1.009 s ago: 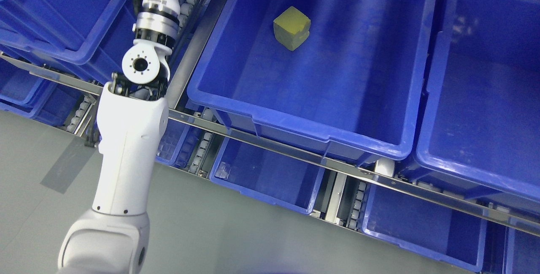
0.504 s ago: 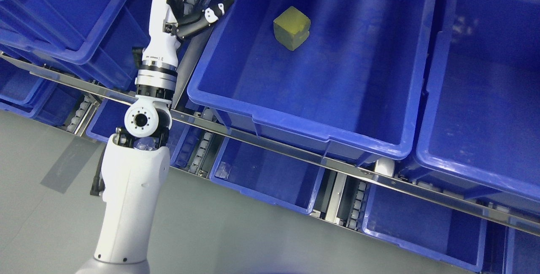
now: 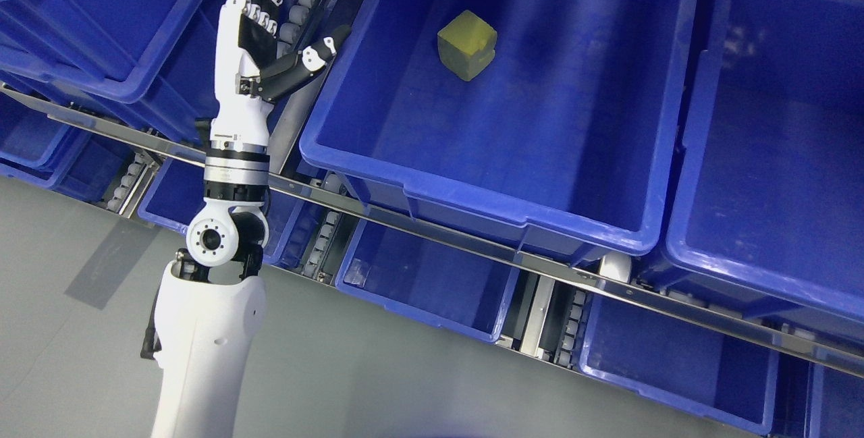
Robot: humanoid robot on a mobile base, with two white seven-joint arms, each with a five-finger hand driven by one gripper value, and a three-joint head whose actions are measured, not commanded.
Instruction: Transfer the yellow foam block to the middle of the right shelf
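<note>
A yellow foam block (image 3: 466, 44) lies on the floor of a large blue bin (image 3: 513, 222) on the middle shelf level, toward the bin's back. My left hand (image 3: 280, 19) is open and empty, fingers spread, thumb pointing right. It hangs over the roller track just left of that bin's left wall, well apart from the block. The white left arm (image 3: 206, 330) rises from the lower left. The right arm is out of view.
Another large blue bin (image 3: 776, 276) stands to the right, more blue bins (image 3: 101, 26) at the upper left. Smaller blue bins (image 3: 418, 289) sit on the lower level in front of a metal shelf rail (image 3: 472, 249). Grey floor (image 3: 81, 330) lies at the lower left.
My left arm has drawn back down and toward me, so the hand, earlier past the top edge, now shows whole and open beside the bin. The block has not moved.
</note>
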